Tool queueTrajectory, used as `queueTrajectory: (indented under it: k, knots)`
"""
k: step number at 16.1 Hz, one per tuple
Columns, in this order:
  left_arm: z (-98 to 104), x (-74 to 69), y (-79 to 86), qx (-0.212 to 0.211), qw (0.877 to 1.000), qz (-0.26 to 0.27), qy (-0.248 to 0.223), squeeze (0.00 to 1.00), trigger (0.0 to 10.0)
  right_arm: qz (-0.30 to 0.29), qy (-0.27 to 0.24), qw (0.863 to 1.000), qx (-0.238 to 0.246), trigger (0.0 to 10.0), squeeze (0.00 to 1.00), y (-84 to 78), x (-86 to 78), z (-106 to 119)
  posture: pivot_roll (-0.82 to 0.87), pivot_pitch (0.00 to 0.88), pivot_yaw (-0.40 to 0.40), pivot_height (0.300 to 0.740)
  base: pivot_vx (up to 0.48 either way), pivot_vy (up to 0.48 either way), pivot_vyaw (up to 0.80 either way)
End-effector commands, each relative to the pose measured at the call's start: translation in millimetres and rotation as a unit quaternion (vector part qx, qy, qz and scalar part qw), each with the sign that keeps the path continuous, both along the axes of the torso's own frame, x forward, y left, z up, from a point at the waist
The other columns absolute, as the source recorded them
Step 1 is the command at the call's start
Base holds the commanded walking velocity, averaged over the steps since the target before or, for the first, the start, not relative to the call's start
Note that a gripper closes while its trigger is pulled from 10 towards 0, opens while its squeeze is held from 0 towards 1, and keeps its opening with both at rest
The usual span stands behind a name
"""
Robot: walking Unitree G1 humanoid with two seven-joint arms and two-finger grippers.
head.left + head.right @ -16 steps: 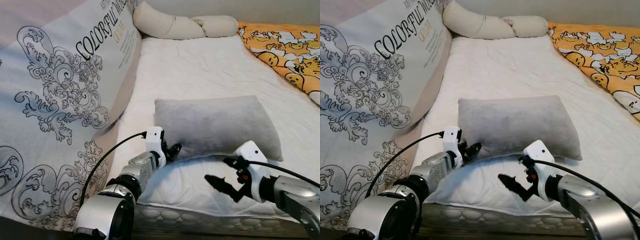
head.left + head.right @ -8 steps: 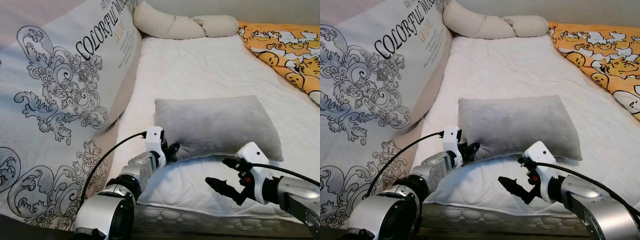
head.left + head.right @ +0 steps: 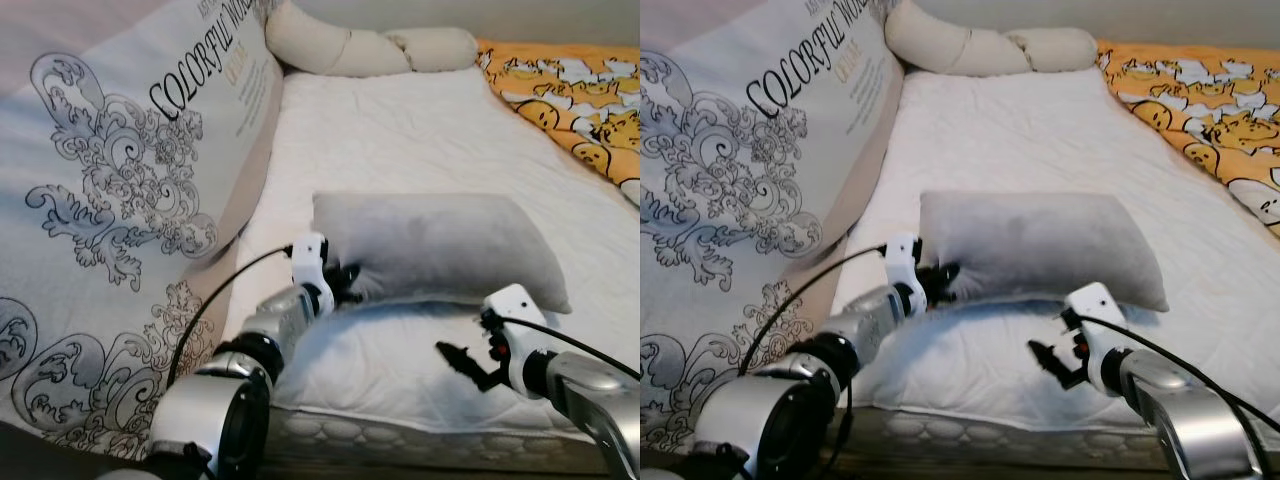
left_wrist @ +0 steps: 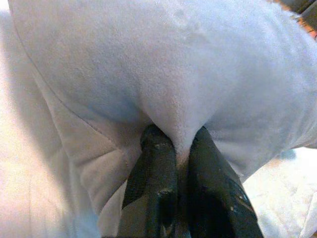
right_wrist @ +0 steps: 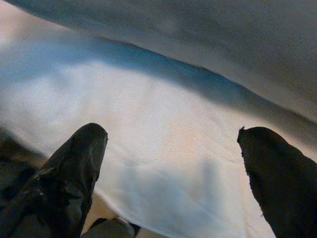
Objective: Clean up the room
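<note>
Since the earlier frame, the left gripper [image 3: 345,283], clenched on the soft grey rectangular pillow [image 3: 440,246], had apparently raised its near corner off the white quilted mattress [image 3: 400,130], while the right gripper [image 3: 462,362] hovered spread nearby, tidying barely begun.

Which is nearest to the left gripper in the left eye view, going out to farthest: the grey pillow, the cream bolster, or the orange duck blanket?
From the left gripper:
1. Grey pillow, pinched at its near left corner.
2. Cream bolster, at the bed's far end.
3. Orange duck blanket, far right; close to the bolster's range, so this order is uncertain.
</note>
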State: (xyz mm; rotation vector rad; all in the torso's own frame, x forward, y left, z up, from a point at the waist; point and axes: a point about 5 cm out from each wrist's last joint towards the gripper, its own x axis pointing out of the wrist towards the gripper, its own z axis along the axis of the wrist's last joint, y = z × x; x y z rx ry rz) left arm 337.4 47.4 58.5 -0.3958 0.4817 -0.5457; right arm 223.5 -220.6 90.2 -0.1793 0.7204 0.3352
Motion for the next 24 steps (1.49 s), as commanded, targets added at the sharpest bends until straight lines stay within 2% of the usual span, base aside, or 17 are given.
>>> queueTrajectory:
  k: [1,4,6,7,9,11,12,14,15,16,19,20,21,22,23,24]
  knots:
    - [14.8,9.6,2.6,-0.018,0.999,0.000,-0.029,0.00,0.0,-0.045,-0.008,0.999,-0.020,10.0,0.00,-9.7,5.7,-2.0,-0.28,0.000,0.070,0.740,0.000,0.000,0.00]
    - [27.6,18.8,18.7,-0.029,0.998,-0.005,-0.060,0.00,0.0,-0.106,-0.013,0.994,-0.013,10.0,0.00,-14.0,16.0,-12.4,-0.23,0.000,0.064,0.740,0.000,0.000,0.00]
    - [36.8,21.7,37.2,-0.014,0.994,-0.040,-0.104,0.00,0.0,-0.168,-0.026,0.985,-0.017,10.0,0.00,-19.9,28.6,-20.6,-0.18,0.000,0.058,0.740,0.000,0.000,0.00]
    - [37.7,21.2,40.3,-0.007,0.992,-0.050,-0.114,0.00,0.0,-0.178,-0.028,0.983,-0.015,10.0,0.00,-20.4,30.7,-22.0,-0.17,0.000,0.057,0.740,0.000,0.000,0.00]
    - [40.6,10.4,53.3,0.021,0.982,-0.103,-0.154,0.00,0.0,-0.210,-0.042,0.977,-0.006,10.0,0.00,-15.8,45.7,-27.6,-0.11,0.000,0.041,0.740,0.000,0.000,0.00]
    - [42.9,-1.0,54.5,0.028,0.975,-0.139,-0.172,0.00,0.0,-0.211,-0.044,0.976,0.008,10.0,0.00,-5.8,57.6,-31.8,-0.09,0.000,0.038,0.740,0.000,0.000,0.00]
    - [47.4,-17.6,51.5,0.022,0.965,-0.184,-0.185,0.00,0.0,-0.205,-0.044,0.977,0.023,10.0,0.00,9.2,73.2,-38.1,-0.07,0.000,0.036,0.740,0.000,0.000,0.00]
    - [52.3,-32.8,47.8,0.012,0.957,-0.217,-0.193,0.00,0.0,-0.183,-0.046,0.981,0.038,10.0,0.00,28.4,87.4,-41.4,-0.06,0.000,0.034,0.740,0.000,0.000,0.00]
    - [55.6,-51.3,45.1,0.009,0.947,-0.253,-0.197,0.00,0.0,-0.141,-0.046,0.987,0.053,10.0,0.00,58.5,101.7,-42.6,-0.03,0.000,0.023,0.740,0.000,0.000,0.00]
    - [56.7,-58.3,44.2,0.008,0.943,-0.266,-0.198,0.00,0.0,-0.123,-0.047,0.990,0.059,10.0,0.00,70.5,106.3,-42.0,-0.03,0.000,0.020,0.740,0.000,0.000,0.00]
    - [63.0,-74.2,41.0,-0.001,0.940,-0.275,-0.200,0.00,0.0,-0.069,-0.053,0.992,0.089,10.0,0.00,113.5,118.7,-34.8,0.02,0.000,-0.014,0.740,0.000,0.000,0.00]
    - [62.8,-80.7,38.5,-0.005,0.944,-0.270,-0.192,0.00,0.0,-0.038,-0.073,0.991,0.110,10.0,0.00,137.2,125.6,-24.4,0.04,0.000,-0.024,0.740,0.000,0.000,0.00]
    - [59.7,-83.6,37.8,-0.002,0.949,-0.257,-0.181,0.00,0.0,-0.029,-0.094,0.988,0.123,10.0,0.00,147.0,130.8,-16.3,0.04,0.000,-0.029,0.740,0.000,0.000,0.00]
    - [51.8,-81.9,37.2,0.014,0.956,-0.239,-0.172,0.00,0.0,-0.040,-0.108,0.985,0.129,10.0,0.00,147.7,134.6,-11.8,0.05,0.000,-0.034,0.740,0.000,0.000,0.00]
    - [45.5,-79.3,35.4,0.029,0.961,-0.222,-0.165,0.00,0.0,-0.042,-0.108,0.986,0.120,10.0,0.00,144.8,134.4,-14.7,0.05,0.000,-0.035,0.740,0.000,0.000,0.00]
    - [42.5,-76.6,33.6,0.041,0.965,-0.203,-0.164,0.00,0.0,-0.038,-0.106,0.990,0.087,10.0,0.00,139.9,132.0,-21.2,0.05,0.000,-0.039,0.740,0.000,0.000,0.00]
